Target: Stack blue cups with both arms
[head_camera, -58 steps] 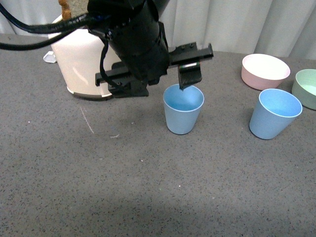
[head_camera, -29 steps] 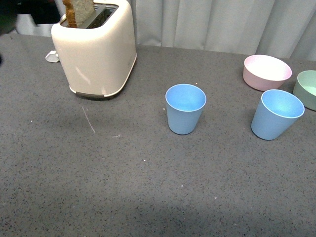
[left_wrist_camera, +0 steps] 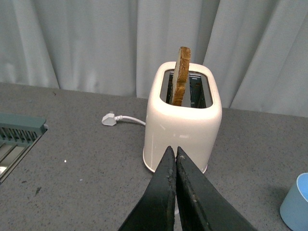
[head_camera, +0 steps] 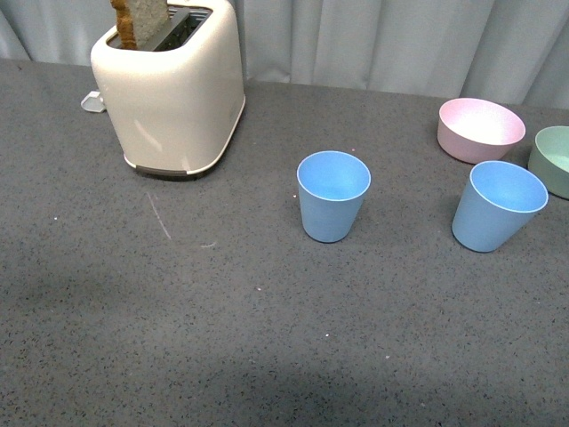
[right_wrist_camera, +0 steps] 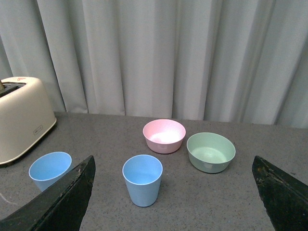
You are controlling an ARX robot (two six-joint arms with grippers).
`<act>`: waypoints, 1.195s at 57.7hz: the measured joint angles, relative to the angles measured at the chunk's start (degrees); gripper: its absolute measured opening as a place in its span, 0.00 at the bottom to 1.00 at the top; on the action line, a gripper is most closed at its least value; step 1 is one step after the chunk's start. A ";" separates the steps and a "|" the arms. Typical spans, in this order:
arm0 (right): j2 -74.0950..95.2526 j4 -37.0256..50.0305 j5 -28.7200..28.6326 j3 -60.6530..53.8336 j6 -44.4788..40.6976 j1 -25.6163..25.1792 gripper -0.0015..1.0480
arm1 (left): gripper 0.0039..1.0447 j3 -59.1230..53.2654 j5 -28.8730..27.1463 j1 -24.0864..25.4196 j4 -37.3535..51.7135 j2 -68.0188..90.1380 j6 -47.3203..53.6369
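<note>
Blue cups, two alike, are found upright and unstacked, well apart from each other, on the grey speckled table (head_camera: 267,338). The table is backed by a pale pleated curtain (head_camera: 400,44). Toward the far left a cream toaster (head_camera: 169,89) is placed, with a slice of toast (head_camera: 140,20) standing up out of one slot.

The left gripper (left_wrist_camera: 173,150) is seen only in its own wrist view, where its two black fingers are pressed together with nothing between them and are pointed at the toaster. The right gripper (right_wrist_camera: 173,163) is likewise seen only in its own wrist view. Its fingers are spread wide and nothing is held, and one cup and both bowls are framed between them.

A pink bowl (head_camera: 478,129) is set at the far right. A pale green bowl (head_camera: 553,160) is cut off by the right edge of the front view, just beside the pink one.

The middle cup (head_camera: 332,196) is stood near the table's centre, to the right of the toaster. The right-hand cup (head_camera: 498,206) is placed just in front of the two bowls. The green bowl is not touched by it.

A white plug (head_camera: 92,101) on a cord is laid beside the toaster.
</note>
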 joint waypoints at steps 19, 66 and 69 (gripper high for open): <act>0.00 0.00 0.00 0.00 0.00 0.00 0.91 | 0.03 -5.53 3.67 3.56 -9.33 -14.88 0.13; 0.00 0.00 0.02 0.00 0.00 0.00 0.91 | 0.03 -8.15 8.92 8.74 -38.51 -48.63 0.15; 0.00 0.00 0.02 0.00 0.00 0.00 0.91 | 0.03 -8.15 8.92 8.74 -39.60 -49.77 0.17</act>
